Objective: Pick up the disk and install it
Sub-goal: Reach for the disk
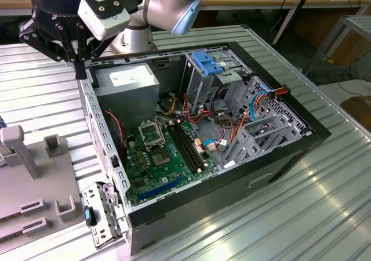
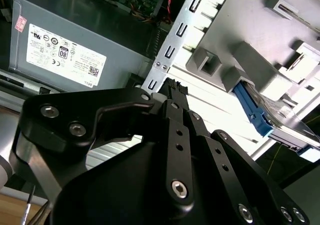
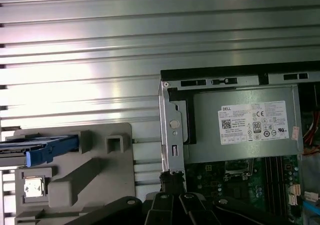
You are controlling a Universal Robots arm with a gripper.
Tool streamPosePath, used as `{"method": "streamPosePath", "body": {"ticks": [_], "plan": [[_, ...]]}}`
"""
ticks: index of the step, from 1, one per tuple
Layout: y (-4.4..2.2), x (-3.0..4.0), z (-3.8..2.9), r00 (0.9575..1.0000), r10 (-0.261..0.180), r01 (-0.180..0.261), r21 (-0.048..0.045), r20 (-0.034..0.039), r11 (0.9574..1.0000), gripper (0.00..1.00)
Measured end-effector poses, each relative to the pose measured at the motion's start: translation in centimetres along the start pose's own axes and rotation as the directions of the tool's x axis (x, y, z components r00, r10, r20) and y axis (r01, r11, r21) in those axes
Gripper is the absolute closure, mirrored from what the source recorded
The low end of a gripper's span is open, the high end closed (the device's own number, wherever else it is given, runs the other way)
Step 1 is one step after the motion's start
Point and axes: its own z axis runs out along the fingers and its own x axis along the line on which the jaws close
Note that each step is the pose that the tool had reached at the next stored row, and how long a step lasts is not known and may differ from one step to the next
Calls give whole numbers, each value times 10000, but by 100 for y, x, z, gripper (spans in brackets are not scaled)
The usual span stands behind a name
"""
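Empty gripper [image 2: 172, 87] by the case edge, disk [image 3: 52, 146] flat in its holder
The disk lies in a moulded matte-grey fixture [image 3: 75, 180] on the ribbed aluminium table [image 3: 100, 45]. Its long axis runs along the ribs, and its blue plastic carrier end faces the open computer case [image 3: 172, 120]. The black gripper's jaws are pressed together on nothing, well apart from the disk

The exterior view looks down at a slant from off the arm. It stands far enough back to take in the whole open case [image 1: 191, 206] on the table [image 1: 324, 214]. The first wrist view faces straight down from well above, over the power supply [image 3: 240, 130] and the grey fixture [image 3: 117, 185] beside the case. The second wrist view sits close behind the gripper [image 2: 172, 85], looking slantwise along it. All three views share the power supply and fixture.
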Motion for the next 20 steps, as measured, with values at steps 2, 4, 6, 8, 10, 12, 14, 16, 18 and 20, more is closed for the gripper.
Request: {"method": "streamPosePath", "body": {"ticks": [2,4,6,8,10,12,14,16,18,20], "plan": [[-2,23,-1,10000,1,-1,1,0,10000,89],[-4,50,-1,10000,1,-1,0,0,10000,89],[-5,71,-2,10000,0,0,0,0,10000,89],[-8,104,-3,10000,0,0,0,0,10000,89],[-10,129,-3,10000,0,0,0,0,10000,89],[-11,151,-5,10000,0,0,1,0,10000,89],[-14,187,-6,10000,0,0,1,0,10000,89],[-17,220,-6,10000,0,0,0,0,10000,89],[-19,251,-7,10000,0,0,1,0,10000,89],[-20,272,-8,10000,1,-1,1,0,10000,89]]}}
